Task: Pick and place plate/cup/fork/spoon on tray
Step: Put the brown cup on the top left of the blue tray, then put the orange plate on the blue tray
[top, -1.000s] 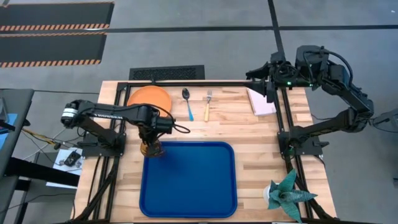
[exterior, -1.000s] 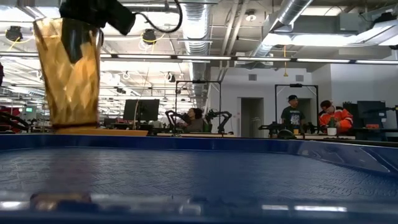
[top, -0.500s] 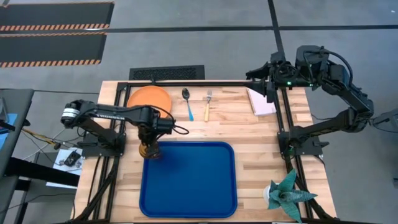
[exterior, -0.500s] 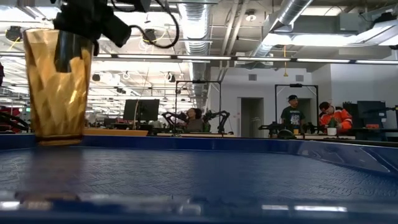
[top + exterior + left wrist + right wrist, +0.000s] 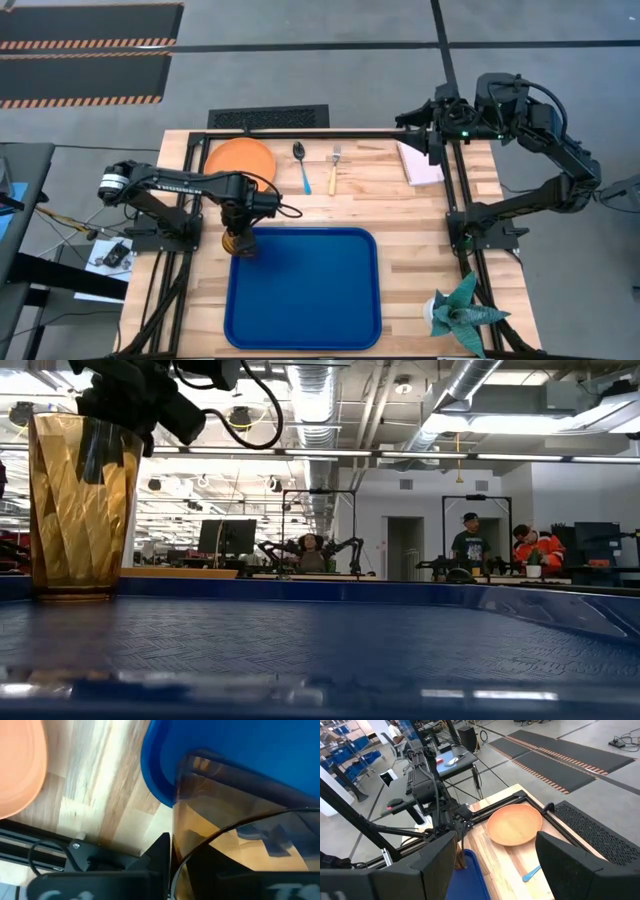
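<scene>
The amber cup stands upright over the far left corner of the blue tray. My left gripper is opening on the cup from above; it also shows in the low view. The cup's base is down at the tray floor; I cannot tell whether it touches. The orange plate, the blue-handled spoon and the tan-handled fork lie on the wood beyond the tray. My right gripper is open and empty at the far right. My left gripper is letting go of the cup's rim, one finger inside the cup and one finger outside its wall. The fingers come from above, pointing down. The cup stands upright below them, over the tray's far left corner.
A pinkish-white block lies at the far right under my right arm. A green paper plant stands at the near right. Black frame rails run along the far and side edges. People are far off in the room.
My left gripper has gone down and a little toward the table's left edge with the cup. The cup has stayed upright and its base has sunk to the level of the tray floor.
</scene>
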{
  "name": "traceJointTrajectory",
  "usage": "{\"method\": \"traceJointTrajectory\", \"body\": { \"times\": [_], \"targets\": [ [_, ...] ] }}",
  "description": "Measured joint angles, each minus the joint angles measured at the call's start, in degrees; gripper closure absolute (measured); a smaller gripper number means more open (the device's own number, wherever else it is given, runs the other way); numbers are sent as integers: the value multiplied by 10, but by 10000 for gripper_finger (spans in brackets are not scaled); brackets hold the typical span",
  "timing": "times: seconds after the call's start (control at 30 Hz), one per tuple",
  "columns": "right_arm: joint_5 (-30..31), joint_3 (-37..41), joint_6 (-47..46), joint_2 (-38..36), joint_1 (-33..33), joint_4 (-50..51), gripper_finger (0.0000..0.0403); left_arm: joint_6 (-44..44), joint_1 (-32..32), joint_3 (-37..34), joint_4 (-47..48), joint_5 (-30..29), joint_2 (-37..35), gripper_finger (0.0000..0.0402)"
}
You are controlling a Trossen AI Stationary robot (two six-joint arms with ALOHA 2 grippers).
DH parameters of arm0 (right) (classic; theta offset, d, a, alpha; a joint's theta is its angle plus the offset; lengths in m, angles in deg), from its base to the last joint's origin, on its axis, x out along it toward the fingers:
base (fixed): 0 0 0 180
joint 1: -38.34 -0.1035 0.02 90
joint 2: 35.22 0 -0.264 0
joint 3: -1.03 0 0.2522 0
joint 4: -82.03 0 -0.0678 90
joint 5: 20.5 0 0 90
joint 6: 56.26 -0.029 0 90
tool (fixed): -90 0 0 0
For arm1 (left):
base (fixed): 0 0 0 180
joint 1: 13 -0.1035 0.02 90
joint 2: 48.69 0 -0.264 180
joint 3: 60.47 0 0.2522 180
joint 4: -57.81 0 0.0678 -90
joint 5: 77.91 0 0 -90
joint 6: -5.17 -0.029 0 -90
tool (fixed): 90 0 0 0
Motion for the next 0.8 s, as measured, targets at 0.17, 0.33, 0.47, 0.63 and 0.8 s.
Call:
{"method": "traceJointTrajectory", "body": {
  "times": [0.17, 0.33, 0.47, 0.63, 0.8],
  "targets": [
    [0, 0, 1, 0, 0, 0, 108, 2, 0, 1, -7, -3, 0, 311],
    [0, 0, 1, 0, 0, 0, 108, 5, 0, 35, -8, -21, -2, 245],
    [0, 0, 8, 0, 0, 0, 108, 24, 0, 68, 5, -36, -7, 194],
    [0, 2, 8, 0, 0, -4, 108, 61, 0, 106, 26, -63, -13, 153],
    [0, 3, 10, 0, 0, -3, 108, 122, -2, 161, 54, -128, -21, 145]
  ]
}}
